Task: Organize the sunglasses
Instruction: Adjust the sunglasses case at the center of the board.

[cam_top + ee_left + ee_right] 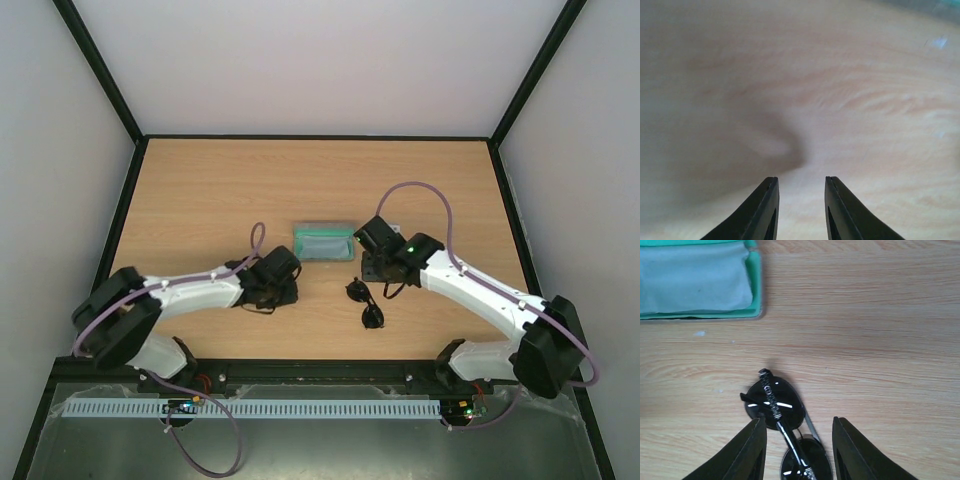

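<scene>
Two pincers of mine are hovering low over a wooden table, and both are standing open. My right pincer is hanging over the sunglasses, its two dark fingers spread either side of the pair and not clamped on it. One round lens is lying between the fingertips, the other is showing just beyond them, and a slim temple arm is crossing over that farther lens. The sunglasses are lying flat on the bare wood, near the table's middle and slightly toward my right side. Just beyond them, an open green-rimmed case is sitting on the table, its inside showing pale blue-grey. The sunglasses are lying apart from it, not in it. My left pincer is pointing down at plain wood to the left of the case. Its fingers are standing parted with nothing between them, and a soft shadow is falling across the grain ahead of them.
</scene>
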You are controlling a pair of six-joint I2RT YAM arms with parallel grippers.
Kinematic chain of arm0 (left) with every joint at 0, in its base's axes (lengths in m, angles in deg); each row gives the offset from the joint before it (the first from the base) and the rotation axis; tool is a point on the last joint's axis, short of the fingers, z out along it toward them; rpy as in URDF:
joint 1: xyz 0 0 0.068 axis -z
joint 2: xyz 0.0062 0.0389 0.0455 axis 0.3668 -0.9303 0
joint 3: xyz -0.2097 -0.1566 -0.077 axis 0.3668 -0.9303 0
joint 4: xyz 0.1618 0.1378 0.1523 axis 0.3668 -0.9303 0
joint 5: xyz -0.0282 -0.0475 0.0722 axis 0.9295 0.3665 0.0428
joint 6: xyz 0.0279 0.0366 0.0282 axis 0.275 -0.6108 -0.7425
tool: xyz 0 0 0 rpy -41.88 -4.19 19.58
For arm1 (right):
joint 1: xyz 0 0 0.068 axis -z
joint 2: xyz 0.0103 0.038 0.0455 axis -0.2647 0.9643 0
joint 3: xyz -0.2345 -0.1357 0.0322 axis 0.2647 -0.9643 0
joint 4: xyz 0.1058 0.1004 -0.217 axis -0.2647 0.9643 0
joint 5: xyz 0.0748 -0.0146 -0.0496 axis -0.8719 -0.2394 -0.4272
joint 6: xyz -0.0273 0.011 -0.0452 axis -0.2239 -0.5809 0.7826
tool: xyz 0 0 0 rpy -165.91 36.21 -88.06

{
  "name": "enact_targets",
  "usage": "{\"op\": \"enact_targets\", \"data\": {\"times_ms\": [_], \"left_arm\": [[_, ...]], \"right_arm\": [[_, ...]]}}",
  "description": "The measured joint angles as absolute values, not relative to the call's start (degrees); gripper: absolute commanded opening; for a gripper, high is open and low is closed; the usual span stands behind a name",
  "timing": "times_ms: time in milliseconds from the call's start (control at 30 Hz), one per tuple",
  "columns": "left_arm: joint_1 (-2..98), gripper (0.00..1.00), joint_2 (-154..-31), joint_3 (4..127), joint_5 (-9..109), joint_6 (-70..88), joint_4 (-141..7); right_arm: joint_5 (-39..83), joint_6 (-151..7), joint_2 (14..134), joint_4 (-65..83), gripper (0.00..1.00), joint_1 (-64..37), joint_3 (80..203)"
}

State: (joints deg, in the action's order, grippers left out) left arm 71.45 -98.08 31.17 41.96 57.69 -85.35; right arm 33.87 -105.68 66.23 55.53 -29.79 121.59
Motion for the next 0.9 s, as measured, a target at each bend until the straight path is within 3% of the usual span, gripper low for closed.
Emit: {"op": "enact_targets", "data": {"times_ms": [400, 900], "left_arm": [[64.5, 0.22, -116.52, 46.53, 42.16, 51.75, -80.89], [59.78, 0.19, -121.09, 51.12, 39.45, 49.74, -78.99]], "right_arm": [[28.76, -102.69, 62.54, 50.24, 0.37, -24.61, 114.93], [25.83, -100.81, 61.95, 48.41, 0.37, -24.35, 113.16]]}}
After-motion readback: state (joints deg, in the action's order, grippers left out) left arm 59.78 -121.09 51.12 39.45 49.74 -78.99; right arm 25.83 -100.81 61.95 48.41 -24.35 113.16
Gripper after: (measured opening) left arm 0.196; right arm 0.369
